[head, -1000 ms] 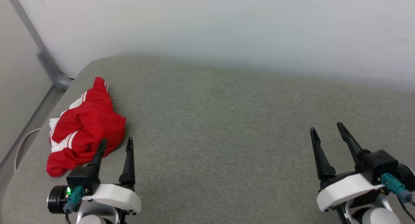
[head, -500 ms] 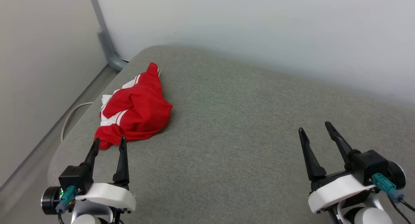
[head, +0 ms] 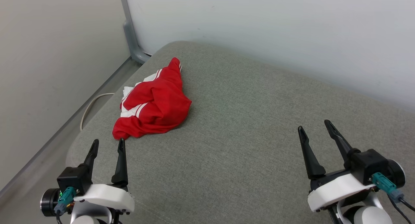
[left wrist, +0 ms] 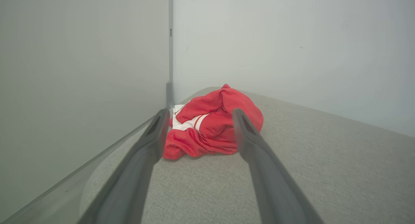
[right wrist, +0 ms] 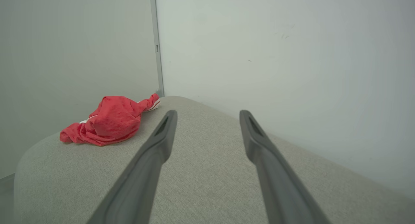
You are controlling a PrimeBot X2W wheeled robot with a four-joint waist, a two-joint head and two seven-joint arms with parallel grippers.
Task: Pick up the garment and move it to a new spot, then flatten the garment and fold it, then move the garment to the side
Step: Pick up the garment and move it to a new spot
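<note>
We see a white wall (head: 259, 29) across the top of the head view, meeting a beige wall (head: 48, 55) that takes up the left side. Below them a grey fabric cushion (head: 243, 136) with a rounded corner spreads from the upper middle down to the bottom edge. The garment (head: 155, 104) lies crumpled in a heap on the cushion, left of centre in the frame and near that rounded corner. It is bright red, with white panels and red stripes showing along its left side. The left claw (head: 108, 141) sits at the lower left with its jaws spread wide and nothing between them. Its tips point up the frame and stop just short of the heap's lower edge. In the left wrist view its two dark fingers (left wrist: 146, 159) frame the heap, which lies on the cushion beyond the tips and apart from them. The right claw (head: 313, 125) sits at the lower right, also spread wide and empty, over bare cushion and well apart from the garment, which appears at the middle left of the right wrist view. A grey post (head: 129, 29) runs down the corner where the walls meet, and a pale cable (head: 92, 105) curves beside the cushion's left edge.
</note>
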